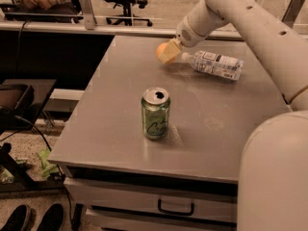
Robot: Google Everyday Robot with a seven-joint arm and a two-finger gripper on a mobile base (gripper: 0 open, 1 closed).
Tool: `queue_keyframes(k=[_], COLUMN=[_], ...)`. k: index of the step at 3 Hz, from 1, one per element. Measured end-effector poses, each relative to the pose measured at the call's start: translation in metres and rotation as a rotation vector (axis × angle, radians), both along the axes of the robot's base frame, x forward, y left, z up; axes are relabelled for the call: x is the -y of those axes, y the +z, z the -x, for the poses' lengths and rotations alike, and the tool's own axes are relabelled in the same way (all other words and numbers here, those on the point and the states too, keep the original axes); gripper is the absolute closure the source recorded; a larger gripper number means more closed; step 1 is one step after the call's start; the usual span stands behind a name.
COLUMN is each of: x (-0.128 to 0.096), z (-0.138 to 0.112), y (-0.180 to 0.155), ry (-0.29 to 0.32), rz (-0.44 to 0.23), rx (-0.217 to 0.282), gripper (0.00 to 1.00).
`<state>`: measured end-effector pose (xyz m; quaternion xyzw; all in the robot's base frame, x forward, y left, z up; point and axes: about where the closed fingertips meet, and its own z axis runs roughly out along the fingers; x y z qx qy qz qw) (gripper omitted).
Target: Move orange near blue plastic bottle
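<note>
The orange is a small round fruit held in my gripper, just above the grey table toward its far side. My gripper is shut on the orange, with pale fingers covering its right side. The blue plastic bottle lies on its side on the table, white cap pointing left. The cap is a short gap to the right of the orange. My arm reaches in from the upper right.
A green soda can stands upright in the middle of the table, nearer the front. My white arm body fills the lower right. A rail and chairs stand behind the table. The table has a drawer below its front edge.
</note>
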<state>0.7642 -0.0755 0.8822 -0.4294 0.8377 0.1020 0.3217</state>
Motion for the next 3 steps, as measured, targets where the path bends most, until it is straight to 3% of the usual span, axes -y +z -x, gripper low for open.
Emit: queue_keyframes(k=[2,3], x=[0.029,0.032], z=[0.013,0.012], y=[-0.010,-0.009], ry=[-0.017,-0.014], rz=[0.045,0.074], rx=[0.000,0.029], gripper=[1.00,0.85])
